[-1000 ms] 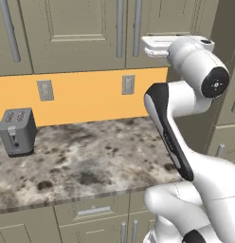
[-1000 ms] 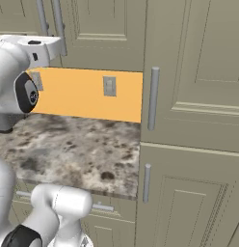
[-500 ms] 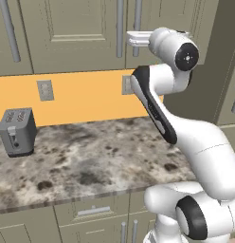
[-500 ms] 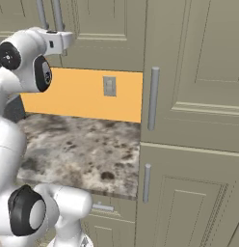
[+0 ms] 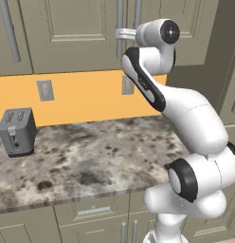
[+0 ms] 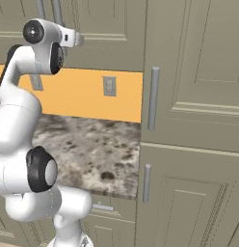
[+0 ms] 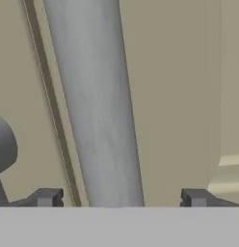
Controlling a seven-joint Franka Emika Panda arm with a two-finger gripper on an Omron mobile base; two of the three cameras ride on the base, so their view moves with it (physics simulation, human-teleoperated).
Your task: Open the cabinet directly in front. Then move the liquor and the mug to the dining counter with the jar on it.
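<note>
The cabinet (image 5: 72, 38) is the upper wall unit with grey-beige panelled double doors (image 6: 107, 29), both shut. My gripper (image 5: 122, 33) is raised to the long silver bar handles (image 5: 120, 14) at the middle seam. In the hand view a handle (image 7: 99, 106) stands between my fingertips (image 7: 44, 198), and the gripper (image 7: 120, 198) is open around it with gaps on both sides. The right base view also has the gripper (image 6: 75, 39) against the doors. The liquor, the mug, the dining counter and the jar are hidden or out of view.
A grey toaster (image 5: 16, 130) stands at the left of the speckled kitchen worktop (image 5: 91, 156) under the cabinet. An orange backsplash with wall sockets (image 5: 45, 90) runs behind it. A tall cabinet with bar handles (image 6: 153, 99) fills the right side.
The arm has stretched forward to the cabinet doors, bringing the open gripper around a handle. The base has not moved.
</note>
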